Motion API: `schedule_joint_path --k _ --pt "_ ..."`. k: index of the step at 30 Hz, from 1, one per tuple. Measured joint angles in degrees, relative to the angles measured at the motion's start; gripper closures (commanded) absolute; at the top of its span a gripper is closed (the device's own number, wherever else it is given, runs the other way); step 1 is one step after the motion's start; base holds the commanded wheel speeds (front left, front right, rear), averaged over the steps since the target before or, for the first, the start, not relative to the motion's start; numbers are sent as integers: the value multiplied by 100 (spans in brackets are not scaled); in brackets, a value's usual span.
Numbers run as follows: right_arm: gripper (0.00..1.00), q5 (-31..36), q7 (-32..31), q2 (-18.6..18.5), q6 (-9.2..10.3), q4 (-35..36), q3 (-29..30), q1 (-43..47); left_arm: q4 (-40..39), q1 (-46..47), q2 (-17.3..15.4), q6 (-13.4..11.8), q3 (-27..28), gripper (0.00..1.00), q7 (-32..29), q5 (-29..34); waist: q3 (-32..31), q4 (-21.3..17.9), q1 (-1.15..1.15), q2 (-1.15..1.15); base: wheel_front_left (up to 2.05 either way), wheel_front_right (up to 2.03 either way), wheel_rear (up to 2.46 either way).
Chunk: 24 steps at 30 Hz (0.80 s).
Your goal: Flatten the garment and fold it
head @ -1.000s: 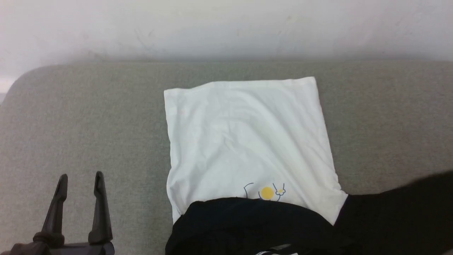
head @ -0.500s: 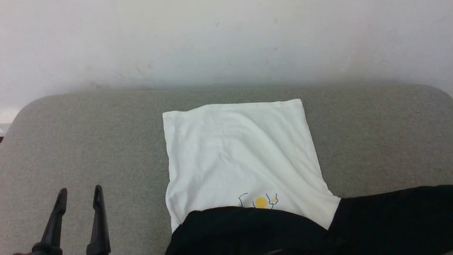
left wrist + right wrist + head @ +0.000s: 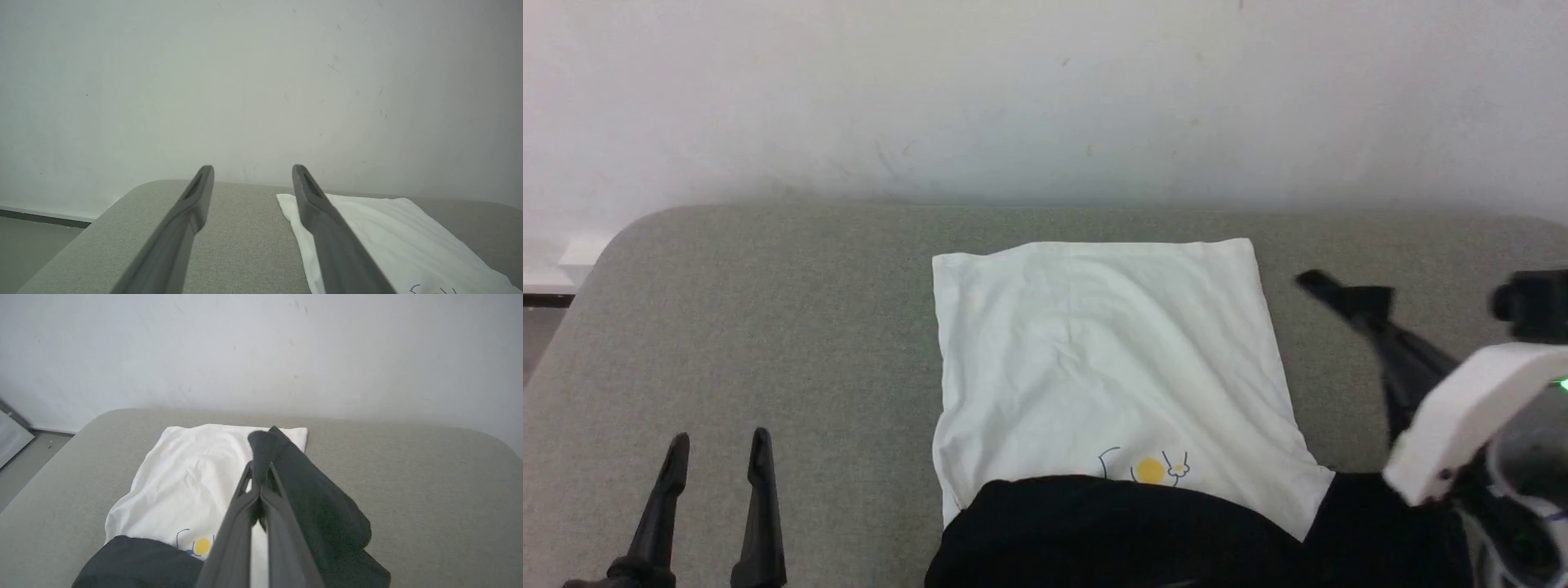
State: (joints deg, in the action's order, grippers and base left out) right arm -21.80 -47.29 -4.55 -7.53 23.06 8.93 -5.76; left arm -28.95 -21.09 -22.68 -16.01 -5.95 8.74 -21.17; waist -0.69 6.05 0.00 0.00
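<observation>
**A:** Quick one: what's being done at the right gripper (image 3: 260, 477)?

**B:** The fingers are pressed together, and a bit of black sleeve (image 3: 318, 506) is pinched between them. It's lifted clear of the cushion (image 3: 768, 310), over its right half, and the rest of that sleeve is draped down off the tips. The left gripper (image 3: 719, 449) is spread with nothing in it, parked over the cushion's near-left corner.

**A:** And the shirt (image 3: 1111, 359) itself?

**B:** It's laid out mid-cushion with the hem toward the cushion's far edge. The white body is mostly flat, with a few soft creases left in it. The other sleeve (image 3: 1111, 531) is laid across the chest at the cushion's near edge, and the print (image 3: 1150, 470) can be seen just past it.

**A:** So which step is this?

**B:** Flattening looks done, and the sleeve fold seems to be the step in hand: one in, one to go. Next, the pinched sleeve probably needs to be carried toward mid-cushion, laid over the white body, and only then let go. It should be kept low and fairly taut, or the limp cloth could get dropped in a bunch. Care is needed so the body isn't dragged out of square.
</observation>
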Motion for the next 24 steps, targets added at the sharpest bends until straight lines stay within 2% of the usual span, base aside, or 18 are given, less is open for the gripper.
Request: schedule_joint_path --k 7,11,15,24 --pt "100 -33 -27 134 0 -244 -1827 30 26 63 2 0 -24 0 7 -2 80 223 0 0 0 0 0" --pt "100 -46 263 147 0 -657 -2622 12 60 155 14 9 -55 0 22 -12 149 372 0 0 0 0 0" --pt "100 -78 744 148 0 -1210 -3192 -52 155 231 75 37 -141 0 49 -49 237 549 0 0 0 0 0" --pt "100 -349 1506 160 0 -2670 -3968 -88 371 447 157 92 -292 0 144 -63 438 1041 1 0 0 0 0"
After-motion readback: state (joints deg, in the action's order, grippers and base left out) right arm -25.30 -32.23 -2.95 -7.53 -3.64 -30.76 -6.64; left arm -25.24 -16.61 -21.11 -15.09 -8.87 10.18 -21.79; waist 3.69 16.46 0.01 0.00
